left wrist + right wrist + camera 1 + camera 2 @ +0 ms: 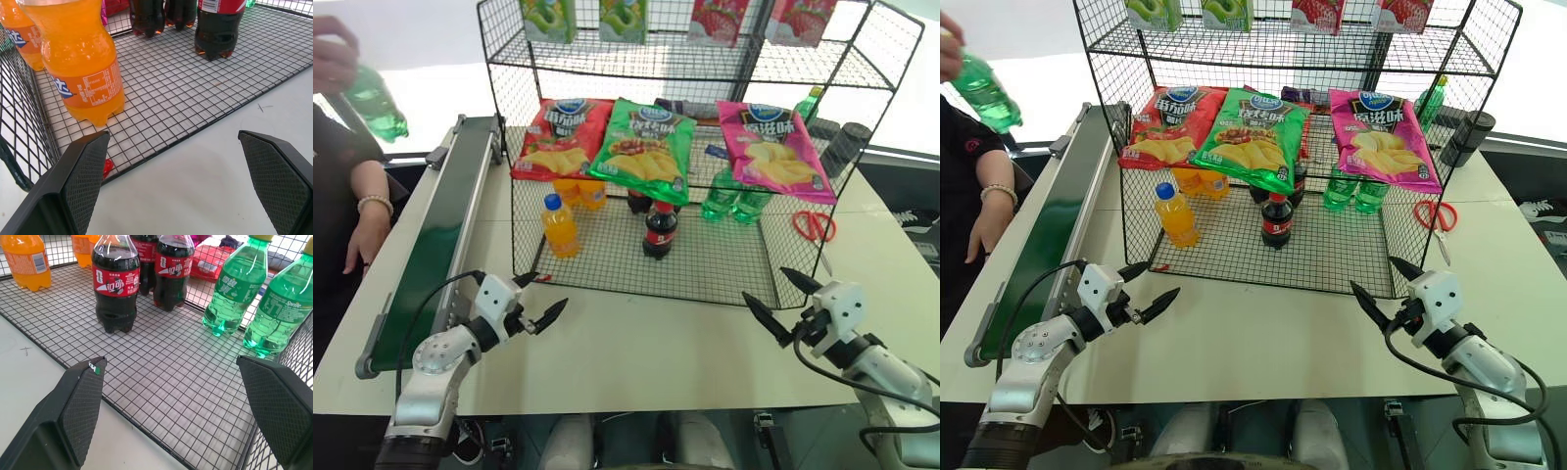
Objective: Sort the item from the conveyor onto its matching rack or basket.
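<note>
A person's hand holds the item, a green soda bottle (374,103), in the air above the far end of the conveyor (438,230), whose dark green belt runs along the table's left side. The black wire rack (705,269) stands mid-table with its low basket facing me. My left gripper (551,290) hovers open and empty over the white table just before the basket's front left corner, near an orange bottle (80,63). In front of the front right corner my right gripper (764,283) is open and empty too, facing two green bottles (234,284) inside the basket.
The basket holds orange bottles (560,225), cola bottles (660,230) and green bottles (734,196). Chip bags (641,147) lie on the tier above. Red scissors (814,225) and dark cans (847,147) sit right of the rack. The person stands at the far left.
</note>
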Controlling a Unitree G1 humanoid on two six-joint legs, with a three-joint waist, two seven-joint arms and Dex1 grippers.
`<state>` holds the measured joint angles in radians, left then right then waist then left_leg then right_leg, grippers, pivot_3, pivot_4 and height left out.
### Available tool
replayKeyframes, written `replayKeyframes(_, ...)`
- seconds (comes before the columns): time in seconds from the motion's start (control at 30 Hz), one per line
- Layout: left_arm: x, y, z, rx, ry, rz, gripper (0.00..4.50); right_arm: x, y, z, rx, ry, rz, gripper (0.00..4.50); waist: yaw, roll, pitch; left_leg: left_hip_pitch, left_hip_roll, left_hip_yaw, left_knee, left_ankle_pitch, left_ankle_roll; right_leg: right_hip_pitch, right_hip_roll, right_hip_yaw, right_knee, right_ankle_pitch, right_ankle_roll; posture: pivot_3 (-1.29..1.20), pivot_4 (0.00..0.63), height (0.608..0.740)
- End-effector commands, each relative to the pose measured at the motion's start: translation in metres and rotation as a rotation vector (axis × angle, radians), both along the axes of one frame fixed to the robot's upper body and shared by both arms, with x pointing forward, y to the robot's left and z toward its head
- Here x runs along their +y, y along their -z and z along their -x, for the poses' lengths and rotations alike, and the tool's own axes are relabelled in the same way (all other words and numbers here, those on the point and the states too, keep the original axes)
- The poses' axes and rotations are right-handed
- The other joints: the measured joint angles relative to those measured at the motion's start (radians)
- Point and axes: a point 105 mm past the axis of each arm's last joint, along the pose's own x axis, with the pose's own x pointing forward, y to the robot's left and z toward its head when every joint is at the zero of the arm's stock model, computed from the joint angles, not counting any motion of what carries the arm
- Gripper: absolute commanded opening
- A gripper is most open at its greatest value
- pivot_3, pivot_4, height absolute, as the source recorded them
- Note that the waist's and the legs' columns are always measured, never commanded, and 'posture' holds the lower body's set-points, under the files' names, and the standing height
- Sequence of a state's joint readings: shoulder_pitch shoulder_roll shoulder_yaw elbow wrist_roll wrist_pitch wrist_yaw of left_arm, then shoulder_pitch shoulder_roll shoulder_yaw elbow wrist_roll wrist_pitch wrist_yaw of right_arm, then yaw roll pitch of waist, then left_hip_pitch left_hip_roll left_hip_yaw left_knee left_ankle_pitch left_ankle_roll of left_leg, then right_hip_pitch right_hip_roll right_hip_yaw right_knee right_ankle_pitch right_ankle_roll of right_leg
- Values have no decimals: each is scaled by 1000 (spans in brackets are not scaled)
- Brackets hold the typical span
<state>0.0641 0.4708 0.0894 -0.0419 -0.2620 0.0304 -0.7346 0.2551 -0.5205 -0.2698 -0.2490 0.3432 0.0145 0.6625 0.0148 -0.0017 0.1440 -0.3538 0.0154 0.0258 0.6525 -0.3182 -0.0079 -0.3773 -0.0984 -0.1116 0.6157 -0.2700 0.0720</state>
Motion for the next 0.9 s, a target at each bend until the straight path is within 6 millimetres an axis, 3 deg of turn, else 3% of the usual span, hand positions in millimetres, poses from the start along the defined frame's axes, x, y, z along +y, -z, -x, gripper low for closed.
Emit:
replayKeyframes(0.03,0,-15,-1,-66,-5,1,4500,7,-8,-4,-41,-32,-1,4430,-1,0,0,0,0,0,0,0,0,0,0,0,0,0,0,0,150,724)
replayKeyframes(0.4,11,-23,4,-89,-79,6,4500,16,-6,-20,-40,-95,-11,4430,0,0,0,0,0,0,0,0,0,0,0,0,0,0,0,0,150,724)
replayKeyframes(0.67,11,-23,2,-90,-89,7,4500,21,-8,-21,-48,-110,-15,4430,-1,0,0,0,0,0,0,0,0,0,0,0,0,0,0,0,150,724)
replayKeyframes(0.9,19,-39,0,-127,-135,49,4500,28,-6,-25,-46,-124,-25,4430,-1,0,0,0,0,0,0,0,0,0,0,0,0,0,0,0,150,724)
